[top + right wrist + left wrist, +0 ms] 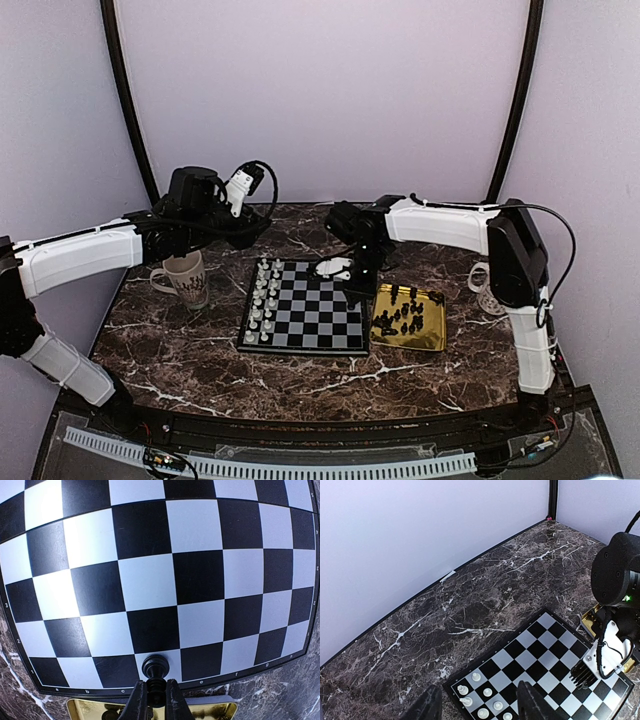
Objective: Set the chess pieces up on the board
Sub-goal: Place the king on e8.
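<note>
step: placing black chess piece [154, 666] on the board [150, 580] | where: upright over a pale edge-row square, nearest the gold tray [85, 710] | right gripper [155, 700]: clenched on it | left gripper [480, 705]: spread, empty | do: lower straight, centre, then release

Soft, even, fairly bright light left only faint shadows on the dark veined marble table [180, 340]. The shiny gold rectangular tray [437, 320] gleamed at four o'clock from above. Fisheye bowed the small black-and-pale-grey chequered board [150, 580]; its pale squares glared toward nine o'clock.
</note>
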`<state>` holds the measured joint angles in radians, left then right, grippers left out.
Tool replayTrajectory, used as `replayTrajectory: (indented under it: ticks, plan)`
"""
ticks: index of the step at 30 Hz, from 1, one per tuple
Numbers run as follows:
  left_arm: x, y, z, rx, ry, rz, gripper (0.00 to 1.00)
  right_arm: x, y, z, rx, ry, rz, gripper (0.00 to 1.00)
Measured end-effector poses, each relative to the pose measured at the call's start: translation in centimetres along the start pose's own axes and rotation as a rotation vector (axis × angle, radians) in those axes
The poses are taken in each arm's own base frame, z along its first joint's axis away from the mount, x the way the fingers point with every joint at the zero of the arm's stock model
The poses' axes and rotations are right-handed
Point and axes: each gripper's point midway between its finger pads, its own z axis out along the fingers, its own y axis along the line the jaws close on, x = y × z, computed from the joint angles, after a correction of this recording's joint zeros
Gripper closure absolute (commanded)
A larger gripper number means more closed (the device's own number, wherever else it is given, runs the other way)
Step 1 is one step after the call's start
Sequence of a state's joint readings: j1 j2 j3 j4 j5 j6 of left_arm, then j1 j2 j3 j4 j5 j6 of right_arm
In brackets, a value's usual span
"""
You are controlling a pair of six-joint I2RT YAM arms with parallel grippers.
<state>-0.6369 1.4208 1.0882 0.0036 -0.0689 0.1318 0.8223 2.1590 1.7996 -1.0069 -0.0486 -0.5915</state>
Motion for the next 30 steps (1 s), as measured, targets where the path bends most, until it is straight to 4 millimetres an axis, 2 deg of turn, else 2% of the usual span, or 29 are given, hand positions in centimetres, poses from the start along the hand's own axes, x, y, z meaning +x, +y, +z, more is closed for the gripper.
replayTrajectory:
  ticks: [30]
  plan:
    - [-0.03, -0.14, 0.00, 0.008, -0.001, 0.004, 0.47, 0.47, -0.19, 0.05, 0.016, 0.021, 0.006, 0.99]
